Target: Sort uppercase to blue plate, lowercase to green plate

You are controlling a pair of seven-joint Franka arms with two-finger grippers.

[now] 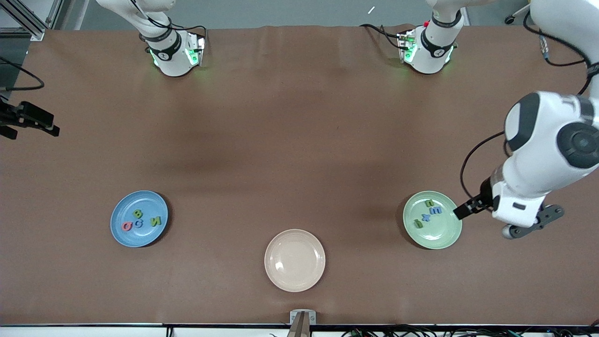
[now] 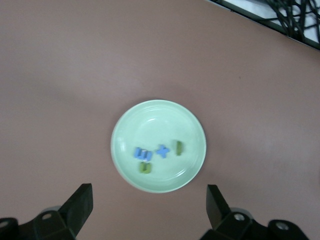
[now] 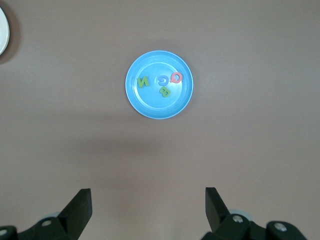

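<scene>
Sitting flat in the blue plate (image 1: 139, 218) twd the right arm's end of the table are four capitals: red Q (image 1: 127, 226), blue G (image 1: 139, 223), green B (image 1: 138, 214), green N (image 1: 156, 221). Q, G, N run in a rough row across the plate, B just beside G on the side farther from the front cam. N's long axis tilts a bit off that row.

Green plate (image 1: 432, 220) twd the left arm's end holds four small letters, all lying flat: green n/u shape (image 1: 429, 203), blue m shape (image 1: 438, 210), blue x (image 1: 425, 216), green d/p shape (image 1: 419, 223). They string out in a diagonal line; d/p nearest the front cam, n/u farthest.

Beige plate (image 1: 295, 260) sits btwn the two, nearer the front cam.

Left gripper (image 2: 150, 200) is up over the table just beside the green plate's rim, wrist bent, fingers wide apart, holding nothing. Right gripper (image 3: 148, 202) is high w/ the blue plate in its view, fingers apart too, nothing btwn them; front cam shows it at its left edge.
</scene>
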